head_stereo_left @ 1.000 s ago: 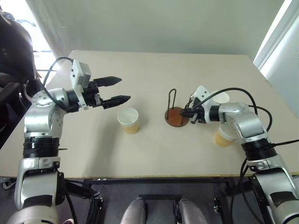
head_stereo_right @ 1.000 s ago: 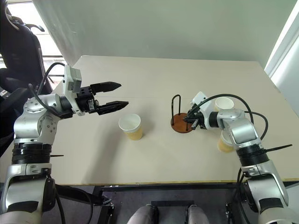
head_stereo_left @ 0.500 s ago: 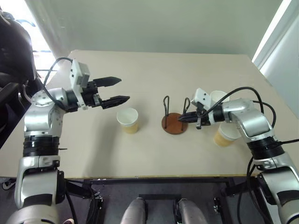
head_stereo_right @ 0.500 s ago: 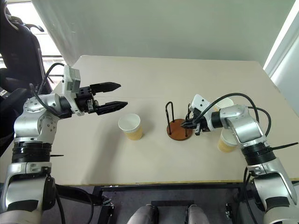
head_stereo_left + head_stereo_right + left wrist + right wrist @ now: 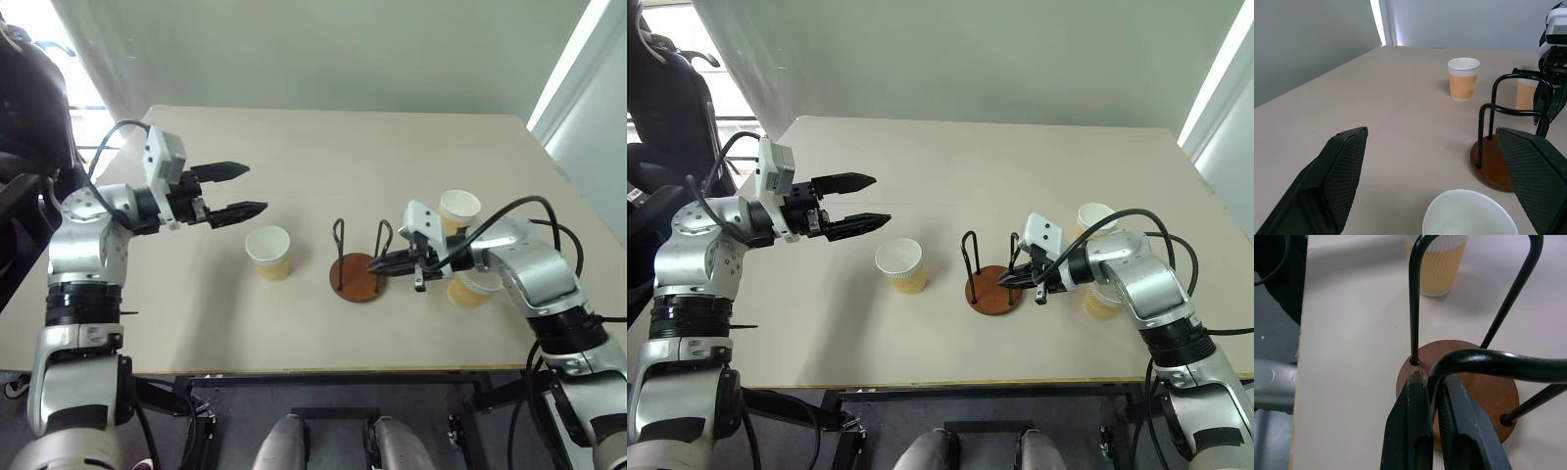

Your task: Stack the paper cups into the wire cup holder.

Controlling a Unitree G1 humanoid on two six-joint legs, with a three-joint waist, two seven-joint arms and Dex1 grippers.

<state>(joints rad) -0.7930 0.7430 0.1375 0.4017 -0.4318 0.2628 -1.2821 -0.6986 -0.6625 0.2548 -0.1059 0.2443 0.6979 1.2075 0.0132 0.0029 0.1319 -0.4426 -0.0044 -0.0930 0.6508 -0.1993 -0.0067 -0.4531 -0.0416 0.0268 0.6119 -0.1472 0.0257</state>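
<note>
Wire cup holder point(image 5: 357, 264) stands empty at centre of the surface point(image 5: 323, 157); right gripper point(image 5: 1434, 431) has its fingers pinched on one wire loop. No cup stacked yet, all three remain. One paper cup point(image 5: 269, 252) sits left of the holder, two point(image 5: 459, 209) point(image 5: 468, 290) right of it, the nearer partly behind the right arm. Left gripper point(image 5: 240, 190) hovers upper left, fingers wide, empty.
</note>
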